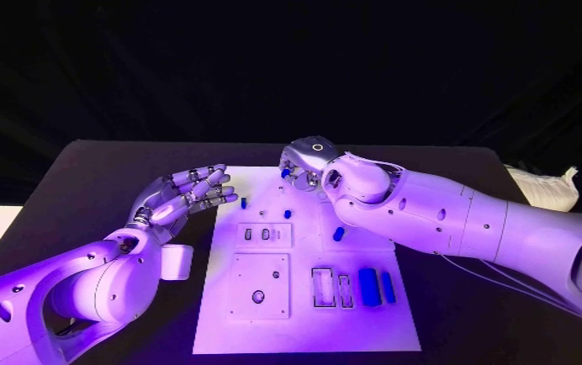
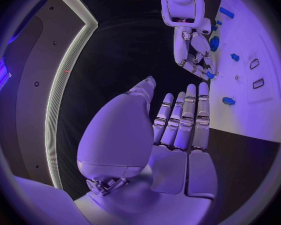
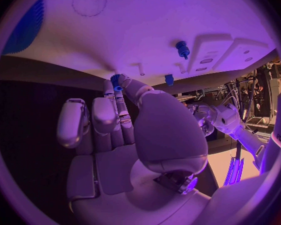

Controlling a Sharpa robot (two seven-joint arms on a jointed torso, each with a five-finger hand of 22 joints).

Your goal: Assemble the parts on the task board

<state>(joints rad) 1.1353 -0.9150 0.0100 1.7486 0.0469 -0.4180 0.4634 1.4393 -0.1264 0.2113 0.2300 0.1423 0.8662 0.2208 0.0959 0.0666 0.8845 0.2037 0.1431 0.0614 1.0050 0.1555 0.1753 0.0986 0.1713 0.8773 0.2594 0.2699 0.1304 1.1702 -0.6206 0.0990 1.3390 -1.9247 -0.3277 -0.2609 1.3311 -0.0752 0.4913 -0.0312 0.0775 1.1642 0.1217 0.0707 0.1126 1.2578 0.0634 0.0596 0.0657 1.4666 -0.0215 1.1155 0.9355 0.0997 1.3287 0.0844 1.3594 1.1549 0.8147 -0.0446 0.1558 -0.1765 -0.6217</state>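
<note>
A white task board (image 1: pixel 364 298) lies in the middle of a black table (image 1: pixel 97 171), seen from above. The robot's right hand (image 1: pixel 306 163) reaches over the board's far edge, fingers pointing down, and pinches a small blue part (image 3: pixel 117 80) between thumb and fingertip, just above the board. The left hand (image 1: pixel 188 194) hovers beside the board's left edge, off the table, holding nothing, its fingers straight and slightly spread. More small blue parts rest on the board: one short piece (image 1: pixel 340 233) near the middle, two small ones (image 1: pixel 288 213) near the far end, and two long blue bars (image 1: pixel 368 286) lying side by side near the right edge, next to rectangular slots (image 1: pixel 323 287). The small white block (image 1: pixel 177 261) just left of the board is part of the robot's left wrist.
</note>
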